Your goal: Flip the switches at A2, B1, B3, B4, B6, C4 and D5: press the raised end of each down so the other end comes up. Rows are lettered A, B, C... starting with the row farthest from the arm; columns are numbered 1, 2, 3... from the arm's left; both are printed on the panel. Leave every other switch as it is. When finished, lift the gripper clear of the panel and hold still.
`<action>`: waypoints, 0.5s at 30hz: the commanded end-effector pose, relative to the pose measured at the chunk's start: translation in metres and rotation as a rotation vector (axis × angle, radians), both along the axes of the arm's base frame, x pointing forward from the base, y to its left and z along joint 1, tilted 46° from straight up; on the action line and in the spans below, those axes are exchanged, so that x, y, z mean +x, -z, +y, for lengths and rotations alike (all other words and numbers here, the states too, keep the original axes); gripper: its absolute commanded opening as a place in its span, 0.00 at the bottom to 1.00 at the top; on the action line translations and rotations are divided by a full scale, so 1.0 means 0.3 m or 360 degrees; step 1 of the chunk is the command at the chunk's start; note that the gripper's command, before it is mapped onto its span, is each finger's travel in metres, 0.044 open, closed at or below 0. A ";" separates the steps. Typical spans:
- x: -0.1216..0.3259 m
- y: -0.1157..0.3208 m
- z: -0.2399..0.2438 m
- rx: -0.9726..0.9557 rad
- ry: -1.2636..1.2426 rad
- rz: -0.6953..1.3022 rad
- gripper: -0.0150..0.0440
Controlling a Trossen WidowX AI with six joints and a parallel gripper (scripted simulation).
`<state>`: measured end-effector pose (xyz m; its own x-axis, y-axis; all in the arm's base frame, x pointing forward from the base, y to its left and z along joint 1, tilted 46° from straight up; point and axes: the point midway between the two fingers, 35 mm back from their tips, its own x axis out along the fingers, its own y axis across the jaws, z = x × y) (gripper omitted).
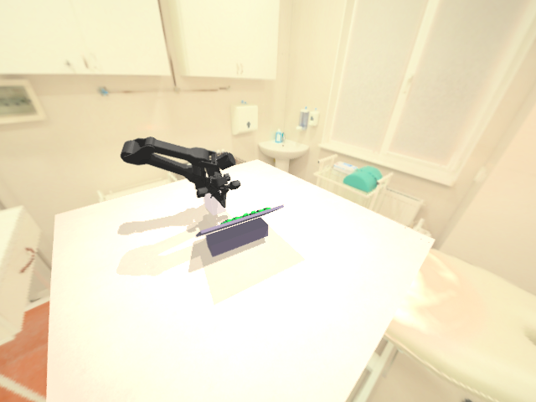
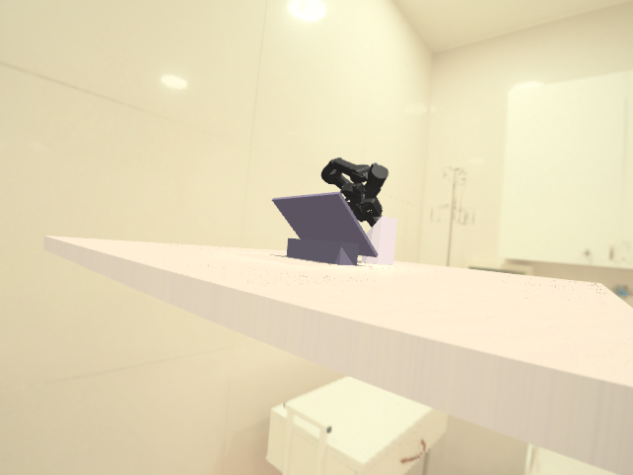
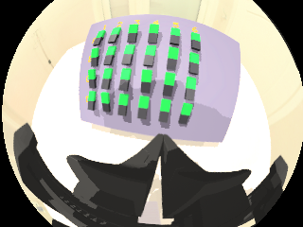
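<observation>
The tilted lilac panel (image 1: 278, 208) (image 2: 316, 217) (image 3: 218, 85) bears rows A to D and columns 1 to 6 of green-and-dark rocker switches. In the wrist view are A2 (image 3: 115, 34), B1 (image 3: 95, 56), B3 (image 3: 129, 54), B4 (image 3: 150, 55), B6 (image 3: 194, 62), C4 (image 3: 146, 80) and D5 (image 3: 165, 110). The dark halves of B3 and B4 look lighter than that of C4; I cannot tell every tilt surely. The top and exterior views hide the switch faces. My gripper (image 1: 224, 204) (image 2: 374, 224) (image 3: 162, 138) is shut and empty, clear of the panel near its arm-side edge.
A dark block (image 1: 238, 237) (image 2: 319, 250) supports the panel on the white table (image 1: 302, 311) (image 2: 229, 276). A pale block (image 1: 213, 205) (image 2: 387, 240) stands behind the gripper on the arm's side. The panel's far edge rises higher than its near edge.
</observation>
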<state>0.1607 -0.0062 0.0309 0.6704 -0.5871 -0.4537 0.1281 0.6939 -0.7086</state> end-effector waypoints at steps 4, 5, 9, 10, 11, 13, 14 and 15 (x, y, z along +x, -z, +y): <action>0.026 0.043 -0.032 0.0017 -0.0001 0.0007 0.25; 0.037 0.050 -0.040 0.0012 -0.0002 0.0004 0.25; 0.069 0.052 -0.077 -0.0028 -0.0002 -0.0025 0.25; 0.071 0.052 -0.080 -0.0031 -0.0002 -0.0027 0.25; 0.071 0.052 -0.080 -0.0031 -0.0002 -0.0027 0.25; 0.071 0.052 -0.080 -0.0031 -0.0002 -0.0027 0.25; 0.071 0.052 -0.080 -0.0031 -0.0002 -0.0027 0.25; 0.071 0.052 -0.080 -0.0031 -0.0002 -0.0027 0.25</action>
<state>0.1809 -0.0275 0.0158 0.6755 -0.5947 -0.4359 0.1441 0.6862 -0.7130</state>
